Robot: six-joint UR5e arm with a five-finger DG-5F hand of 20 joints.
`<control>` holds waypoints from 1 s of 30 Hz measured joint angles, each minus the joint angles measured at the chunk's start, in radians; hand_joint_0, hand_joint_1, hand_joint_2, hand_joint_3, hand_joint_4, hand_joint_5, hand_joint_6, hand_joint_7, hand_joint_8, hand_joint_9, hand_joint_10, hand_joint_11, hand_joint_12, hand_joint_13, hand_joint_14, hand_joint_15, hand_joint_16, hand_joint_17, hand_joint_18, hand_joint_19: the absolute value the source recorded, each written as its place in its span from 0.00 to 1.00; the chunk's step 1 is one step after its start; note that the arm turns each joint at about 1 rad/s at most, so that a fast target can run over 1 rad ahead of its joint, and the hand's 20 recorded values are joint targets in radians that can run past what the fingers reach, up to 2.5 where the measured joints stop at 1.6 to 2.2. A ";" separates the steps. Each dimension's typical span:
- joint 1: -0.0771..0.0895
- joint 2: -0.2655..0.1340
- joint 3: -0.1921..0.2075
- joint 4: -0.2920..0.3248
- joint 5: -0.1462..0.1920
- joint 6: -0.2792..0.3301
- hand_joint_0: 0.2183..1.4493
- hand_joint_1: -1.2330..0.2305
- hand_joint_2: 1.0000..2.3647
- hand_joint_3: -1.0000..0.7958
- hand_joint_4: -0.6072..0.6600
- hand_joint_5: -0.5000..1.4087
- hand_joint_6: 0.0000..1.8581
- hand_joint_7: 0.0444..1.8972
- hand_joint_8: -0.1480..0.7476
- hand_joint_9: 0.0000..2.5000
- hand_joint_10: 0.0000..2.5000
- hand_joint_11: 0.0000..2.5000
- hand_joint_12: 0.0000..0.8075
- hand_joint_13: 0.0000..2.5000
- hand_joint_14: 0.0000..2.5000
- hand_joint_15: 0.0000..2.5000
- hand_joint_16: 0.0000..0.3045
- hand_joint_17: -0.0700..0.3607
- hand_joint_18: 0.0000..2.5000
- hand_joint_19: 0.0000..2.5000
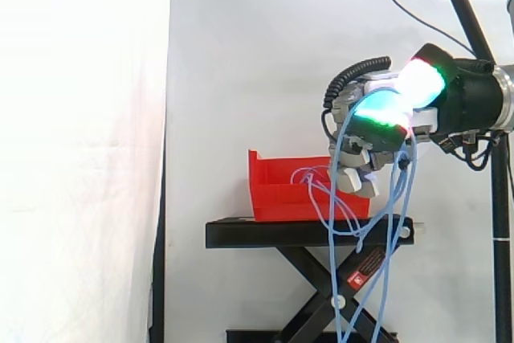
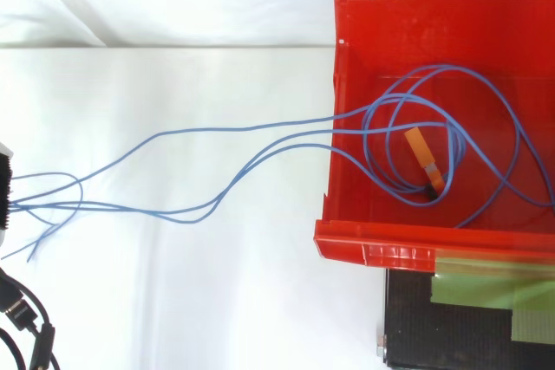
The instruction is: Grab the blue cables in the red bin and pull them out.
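Note:
My hand (image 1: 384,136) hovers to the right of the red bin (image 1: 281,194) and above its rim, fingers curled round a bundle of thin blue cables (image 1: 399,198). From the hand the strands hang in long loops past the black stand (image 1: 265,233); some lead back over the bin's edge. From above, the blue cables (image 2: 260,127) run slack from the left edge across the white surface into the red bin (image 2: 373,253). There they still lie coiled in loops around an orange connector (image 2: 425,158).
The bin sits on a black scissor-lift stand (image 2: 451,327) before a white curtain. A camera on a dark pole (image 1: 474,18) rises at the upper right behind my arm.

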 measured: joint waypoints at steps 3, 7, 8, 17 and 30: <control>0.000 0.000 0.000 0.000 0.000 0.000 0.43 0.15 0.00 0.00 0.61 0.81 0.06 0.45 0.39 0.44 0.01 0.35 0.40 0.36 0.01 0.28 0.16 0.41 0.33 0.39; 0.001 0.000 0.000 0.000 0.000 0.000 0.44 0.14 0.00 0.00 0.62 0.81 0.06 0.44 0.39 0.44 0.01 0.35 0.40 0.36 0.01 0.28 0.16 0.41 0.33 0.39; 0.000 0.000 0.000 0.000 0.000 0.000 0.44 0.14 0.00 0.00 0.61 0.81 0.07 0.45 0.40 0.44 0.01 0.35 0.40 0.36 0.01 0.27 0.16 0.41 0.32 0.39; 0.000 0.000 0.000 0.000 0.000 0.000 0.49 0.12 0.00 0.00 0.59 0.79 0.27 0.36 0.38 0.44 0.01 0.35 0.38 0.36 0.01 0.28 0.15 0.40 0.32 0.38; 0.000 0.000 0.000 0.000 0.000 0.000 0.53 0.11 0.00 0.00 0.57 0.77 0.38 0.32 0.38 0.44 0.01 0.36 0.38 0.36 0.01 0.27 0.15 0.39 0.33 0.38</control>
